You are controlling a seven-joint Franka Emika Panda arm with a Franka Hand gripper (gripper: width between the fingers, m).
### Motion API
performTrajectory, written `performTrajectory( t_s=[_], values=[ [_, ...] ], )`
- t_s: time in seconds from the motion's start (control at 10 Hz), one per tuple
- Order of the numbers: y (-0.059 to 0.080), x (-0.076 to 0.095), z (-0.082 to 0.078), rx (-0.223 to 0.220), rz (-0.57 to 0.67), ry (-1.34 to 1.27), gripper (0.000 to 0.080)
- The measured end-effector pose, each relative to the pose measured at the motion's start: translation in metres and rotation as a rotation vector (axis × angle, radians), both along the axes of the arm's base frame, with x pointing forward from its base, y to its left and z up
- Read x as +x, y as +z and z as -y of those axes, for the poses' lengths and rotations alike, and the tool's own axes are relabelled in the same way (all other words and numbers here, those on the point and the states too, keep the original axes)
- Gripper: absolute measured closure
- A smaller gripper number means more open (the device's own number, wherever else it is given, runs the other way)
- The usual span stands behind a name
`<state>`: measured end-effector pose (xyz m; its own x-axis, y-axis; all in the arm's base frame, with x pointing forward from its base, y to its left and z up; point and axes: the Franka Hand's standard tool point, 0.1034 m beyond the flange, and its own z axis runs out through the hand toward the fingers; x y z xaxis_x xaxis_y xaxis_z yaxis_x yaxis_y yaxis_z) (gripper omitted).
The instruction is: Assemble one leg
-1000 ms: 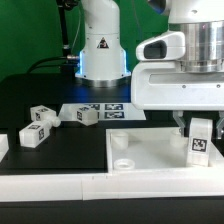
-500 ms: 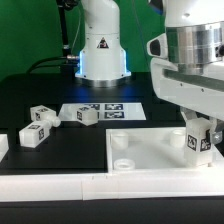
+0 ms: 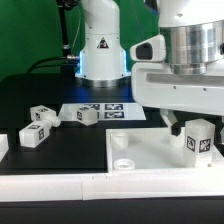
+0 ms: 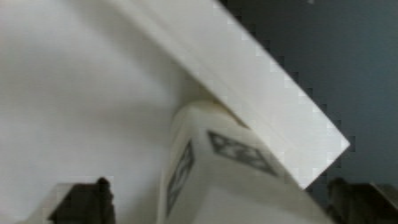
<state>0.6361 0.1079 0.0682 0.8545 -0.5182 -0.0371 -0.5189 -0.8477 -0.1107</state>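
The gripper hangs low over the large white panel at the exterior view's right. Below the hand stands the leg, upright, its tagged face toward the camera and its lower end at or just above the panel. One dark finger shows just beside the leg's flank; the other is at the picture's right edge.

In the wrist view the leg runs up between the two dark fingertips, which sit out at either side with pale gaps between them and the block. So the fingers look spread wider than the leg, though whether either pad touches it cannot be told. Beyond the leg's far end lies the panel's edge.

Well away from the fingers, three more legs lie loose on the black table, near the marker board.
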Motion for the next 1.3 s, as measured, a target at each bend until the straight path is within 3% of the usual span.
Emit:
performTrajectory(
  t_s=[0.1, 0.4, 0.6, 0.9, 1.0, 1.1, 1.2, 1.3],
  values=[
    [-0.001, -0.003, -0.002, -0.01, -0.004, 0.156, 0.016],
    [0.0, 0.0, 0.001, -0.029, 0.026, 0.343, 0.0152],
    [0.004, 0.007, -0.002, -0.097, 0.094, 0.772, 0.015],
    [0.003, 0.008, -0.003, -0.096, 0.1, 0.763, 0.0196],
    [0.003, 0.008, -0.003, -0.094, 0.098, 0.732, 0.0373],
    [0.003, 0.008, -0.003, -0.09, 0.092, 0.656, 0.0373],
    [0.003, 0.008, -0.003, -0.088, 0.087, 0.59, 0.0515],
    [0.003, 0.008, -0.003, -0.086, 0.083, 0.531, 0.0515]
  ],
)
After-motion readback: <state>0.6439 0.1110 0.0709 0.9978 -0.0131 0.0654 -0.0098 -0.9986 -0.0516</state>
